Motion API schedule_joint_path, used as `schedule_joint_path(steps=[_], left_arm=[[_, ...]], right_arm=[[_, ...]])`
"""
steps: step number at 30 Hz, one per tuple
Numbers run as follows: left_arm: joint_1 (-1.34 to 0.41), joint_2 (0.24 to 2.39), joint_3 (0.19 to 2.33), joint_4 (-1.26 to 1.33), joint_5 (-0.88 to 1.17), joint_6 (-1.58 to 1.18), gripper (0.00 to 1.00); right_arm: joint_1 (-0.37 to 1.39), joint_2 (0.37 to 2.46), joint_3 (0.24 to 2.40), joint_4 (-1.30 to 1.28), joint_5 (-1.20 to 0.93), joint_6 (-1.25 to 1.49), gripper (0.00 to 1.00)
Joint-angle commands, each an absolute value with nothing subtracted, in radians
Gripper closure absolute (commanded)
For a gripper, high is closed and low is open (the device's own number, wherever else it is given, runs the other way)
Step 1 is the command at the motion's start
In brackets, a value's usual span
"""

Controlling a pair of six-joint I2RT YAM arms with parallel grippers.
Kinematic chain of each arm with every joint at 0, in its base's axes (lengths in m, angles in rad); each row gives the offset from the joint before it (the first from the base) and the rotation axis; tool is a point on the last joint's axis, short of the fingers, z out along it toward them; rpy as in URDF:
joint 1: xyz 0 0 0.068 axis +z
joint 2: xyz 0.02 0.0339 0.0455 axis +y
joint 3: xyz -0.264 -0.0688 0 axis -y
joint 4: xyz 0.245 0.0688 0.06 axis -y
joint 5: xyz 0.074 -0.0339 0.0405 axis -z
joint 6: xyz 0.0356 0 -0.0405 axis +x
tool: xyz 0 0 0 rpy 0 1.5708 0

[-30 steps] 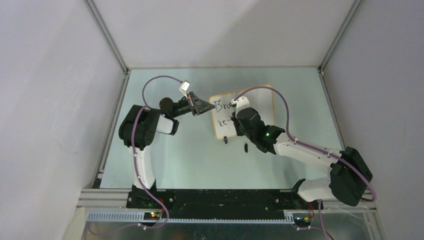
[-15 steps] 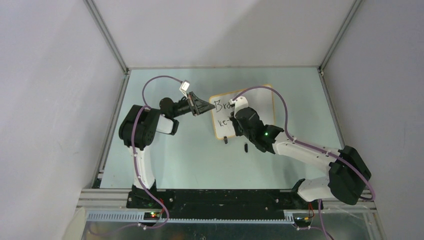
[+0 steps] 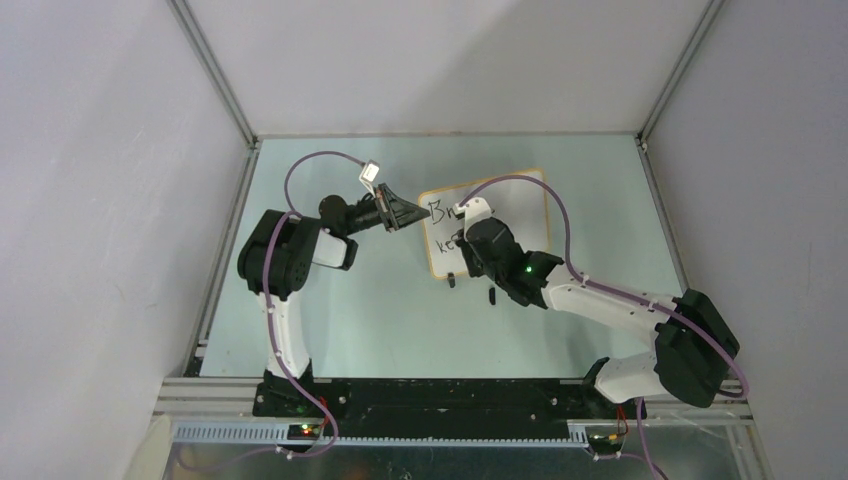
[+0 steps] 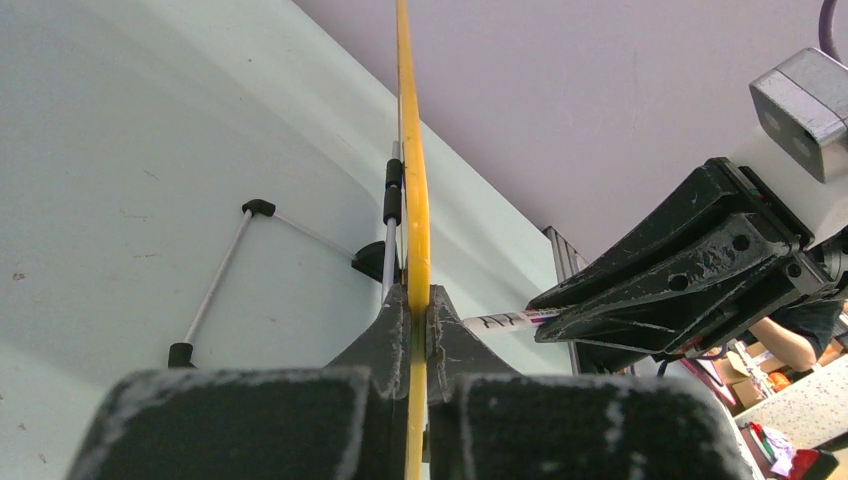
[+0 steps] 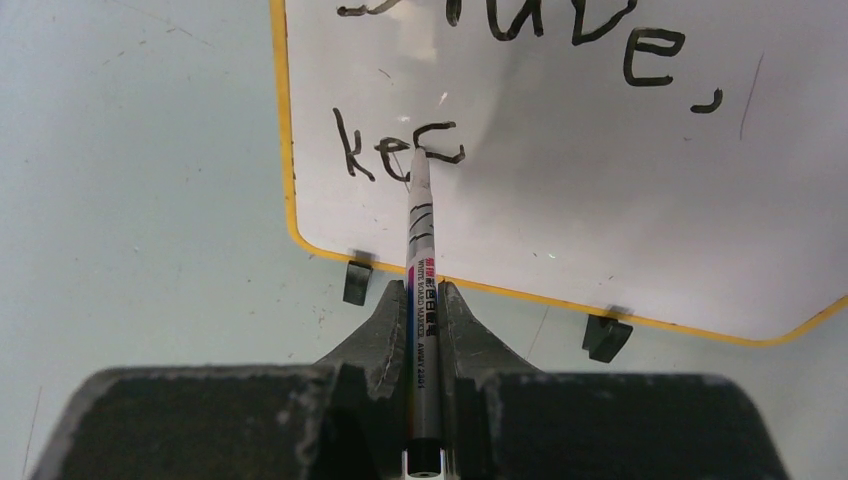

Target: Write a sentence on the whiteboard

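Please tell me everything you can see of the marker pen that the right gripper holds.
The marker is a slim grey-white pen with small print and a pink-blue patch on its barrel. The right gripper is shut on its rear part, so it points at the whiteboard. Its tip seems to touch the board at the third, unfinished letter in the lower line of the sentence.

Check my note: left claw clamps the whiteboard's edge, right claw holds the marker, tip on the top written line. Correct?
No: the right wrist view shows the marker tip on the lower line. The rest stands: left claw clamping the whiteboard, right claw holding the marker.
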State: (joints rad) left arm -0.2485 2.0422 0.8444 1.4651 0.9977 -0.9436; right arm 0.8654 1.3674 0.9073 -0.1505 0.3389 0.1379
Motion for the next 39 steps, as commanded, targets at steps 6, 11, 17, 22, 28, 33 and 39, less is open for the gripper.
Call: schedule_joint_path(steps=[6,11,17,22,28,33,39], left_arm=[[-0.262,2.03,0.859,1.526,1.035,-0.948,1.0],[-0.262,2.03,0.859,1.526,1.034,-0.948,1.0],[-0.262,2.03,0.86,1.525,1.036,-0.948,1.0],[-0.262,2.031,0.861,1.525,1.036,-0.948,1.0],[-0.264,2.032,0.862,1.526,1.037,-0.95,1.0],[-0.263,2.031,0.861,1.526,1.036,-0.949,1.0],[-0.262,2.03,0.859,1.526,1.036,-0.947,1.0]], right_arm=[[0.878,1.335,0.908,-0.172,0.374,0.133,1.0],[0.874,1.326,0.907,-0.18,0.393,0.134,1.0],[0.873,1.314,0.901,-0.185,0.352,0.137,1.0],[0.873,1.31,0.9,-0.186,0.349,0.134,1.0],[0.871,1.305,0.901,-0.15,0.338,0.121,1.0],[0.87,1.323,0.909,-0.137,0.334,0.119,1.0],[0.866,1.342,0.918,-0.134,0.321,0.119,1.0]])
